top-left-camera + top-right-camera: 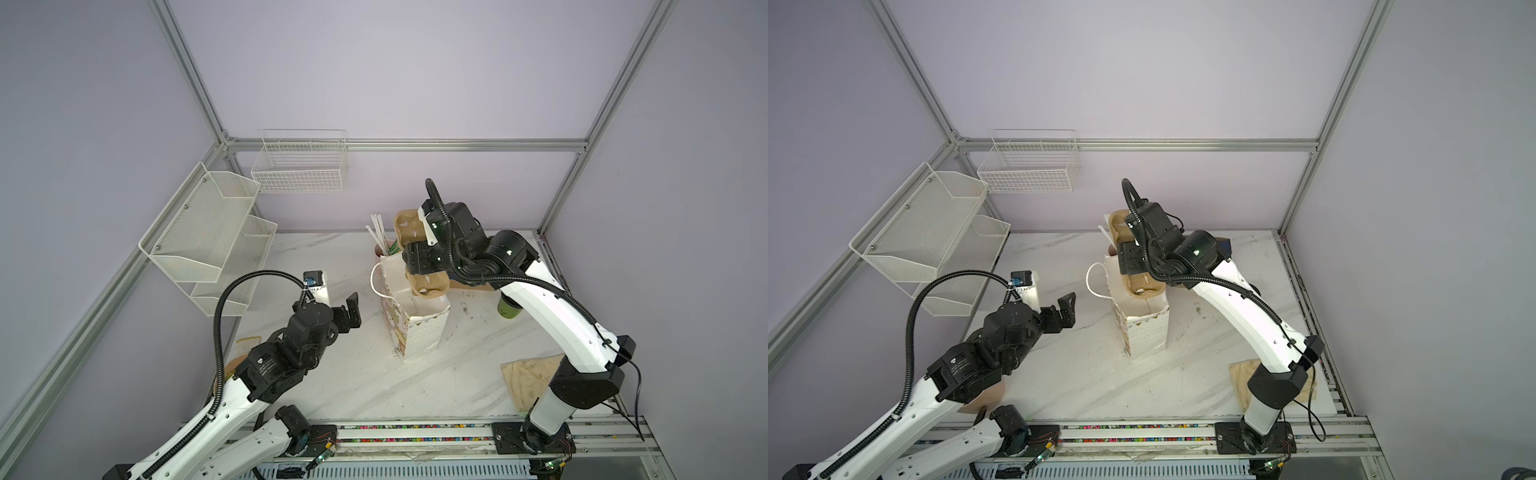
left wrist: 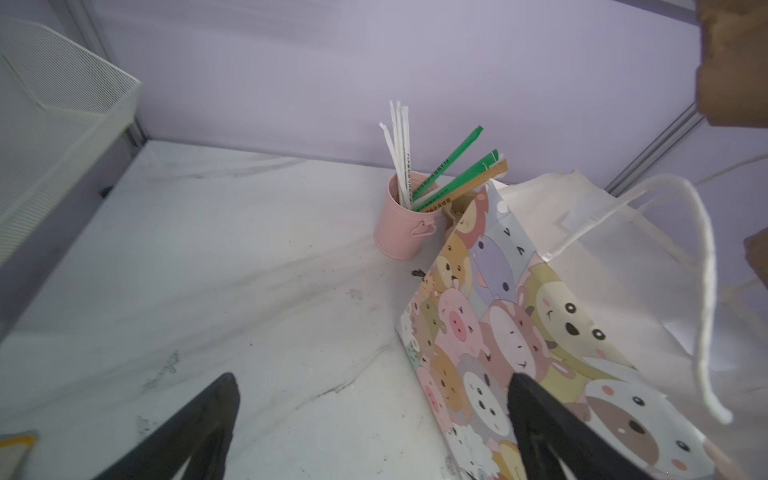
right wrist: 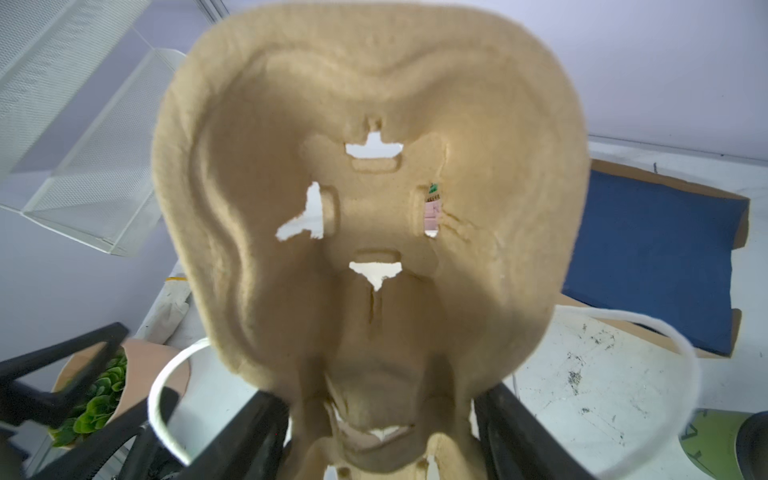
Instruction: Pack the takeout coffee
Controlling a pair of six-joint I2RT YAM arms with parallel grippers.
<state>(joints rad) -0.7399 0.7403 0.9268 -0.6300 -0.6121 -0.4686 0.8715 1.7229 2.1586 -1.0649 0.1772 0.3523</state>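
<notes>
Toward the left edge of the counter [image 1: 353,374], below the mesh shelves [image 1: 208,232] on the side wall, the left claw [image 2: 370,419] hovers with its jaws spread wide and nothing between them, just beside the paper bag [image 1: 419,328].

Near the middle of the back edge a pink mug [image 2: 399,232] stands upright with straws [image 2: 401,153] in it: several white, two green, one tan, all leaning out over the rim. Only the left wrist view shows the mug clearly; in both top views the bag and tray mostly cover it.

The bag, printed with cartoon animals, stands open at mid-counter, its white cord handle drooping to the left. A pulp cup tray [image 3: 374,208] is held in the air over the mouth of the bag. The right claw [image 1: 424,257] is closed on the tray's sides.

The takeout coffee [image 1: 508,307] stands on the counter between the bag and the right edge, outside the bag, its top tucked under the right arm. One top view and the right wrist view show it; in a top view the arm hides it.

A tan cloth [image 1: 528,374] lies near the front right corner
</notes>
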